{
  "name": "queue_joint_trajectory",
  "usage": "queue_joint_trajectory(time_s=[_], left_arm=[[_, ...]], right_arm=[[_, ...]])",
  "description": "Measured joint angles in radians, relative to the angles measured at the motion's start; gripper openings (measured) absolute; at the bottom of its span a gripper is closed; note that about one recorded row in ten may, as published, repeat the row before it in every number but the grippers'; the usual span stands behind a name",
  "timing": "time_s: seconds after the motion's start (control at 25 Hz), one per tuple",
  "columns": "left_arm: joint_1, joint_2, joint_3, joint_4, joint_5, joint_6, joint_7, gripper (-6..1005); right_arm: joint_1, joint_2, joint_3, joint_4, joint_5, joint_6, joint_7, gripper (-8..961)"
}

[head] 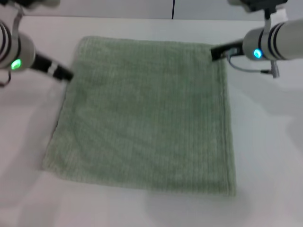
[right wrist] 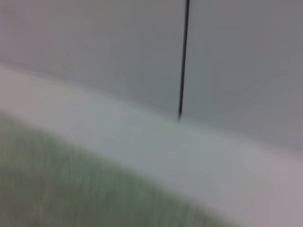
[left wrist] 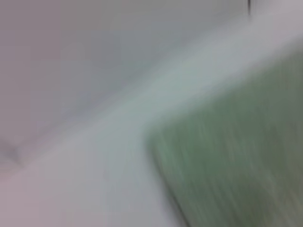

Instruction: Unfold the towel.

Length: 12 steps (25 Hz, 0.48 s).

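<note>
The pale sage-green towel (head: pixel 147 113) lies spread out as one flat, roughly square sheet on the white table (head: pixel 265 156). Its ribbed stripes and the hemmed right edge show. My left gripper (head: pixel 64 73) is at the towel's left edge, near the far left corner. My right gripper (head: pixel 217 51) is at the towel's far right corner and touches or overlaps it. The left wrist view shows a blurred towel corner (left wrist: pixel 236 156) on the table. The towel's far edge (right wrist: pixel 71 189) fills the near part of the right wrist view.
Behind the table stands a pale wall with a thin dark vertical seam (right wrist: pixel 183 61), also visible in the head view as the seam (head: pixel 173 9). Bare table surface surrounds the towel on all sides, with the widest strips at the right and left.
</note>
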Motion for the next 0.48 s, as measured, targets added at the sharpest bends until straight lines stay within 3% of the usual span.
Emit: queue_joint_trajectory(time_s=[0.04,0.08,0.12,0.16,0.2,0.24,0.28,0.32,0.36,0.4,0.44,0.48], left_arm=[[0.020,-0.003,-0.019,-0.001,0.001,0.100,0.043,655],[0.064,-0.027,-0.063,-0.002,0.001,0.300,0.117,655],[0.064,-0.027,-0.063,-0.002,0.001,0.300,0.117,655],[0.091,-0.050,-0.090,-0.002,0.001,0.410,0.163,655],[0.138,-0.088,-0.125,0.000,0.000,0.595,0.234,655],[0.176,-0.104,-0.131,0.011,-0.001,0.741,0.276,655],[0.176,-0.104,-0.131,0.011,-0.001,0.741,0.276,655],[0.203,-0.116,-0.131,0.023,-0.001,0.866,0.308,655],[0.203,-0.116,-0.131,0.023,-0.001,0.866,0.308,655],[0.259,-0.115,-0.102,0.074,-0.003,1.151,0.331,655],[0.259,-0.115,-0.102,0.074,-0.003,1.151,0.331,655],[0.259,-0.115,-0.102,0.074,-0.003,1.151,0.331,655]], right_arm=[[-0.029,0.000,0.001,0.063,-0.024,-0.013,0.000,0],[-0.086,0.003,-0.005,0.189,-0.071,-0.049,0.000,0],[-0.086,0.003,-0.005,0.189,-0.071,-0.049,0.000,0],[-0.115,0.004,-0.012,0.245,-0.091,-0.073,-0.002,0],[-0.154,0.006,-0.028,0.315,-0.110,-0.116,-0.012,0],[-0.183,0.007,-0.041,0.362,-0.122,-0.153,-0.022,0],[-0.254,0.007,-0.087,0.455,-0.125,-0.254,-0.043,0],[-0.254,0.007,-0.087,0.455,-0.125,-0.254,-0.043,0],[-0.349,0.007,-0.162,0.538,-0.132,-0.439,-0.053,0],[-0.349,0.007,-0.162,0.538,-0.132,-0.439,-0.053,0],[-0.400,0.006,-0.213,0.563,-0.140,-0.567,-0.060,0],[-0.482,0.006,-0.309,0.555,-0.164,-0.838,-0.078,0]])
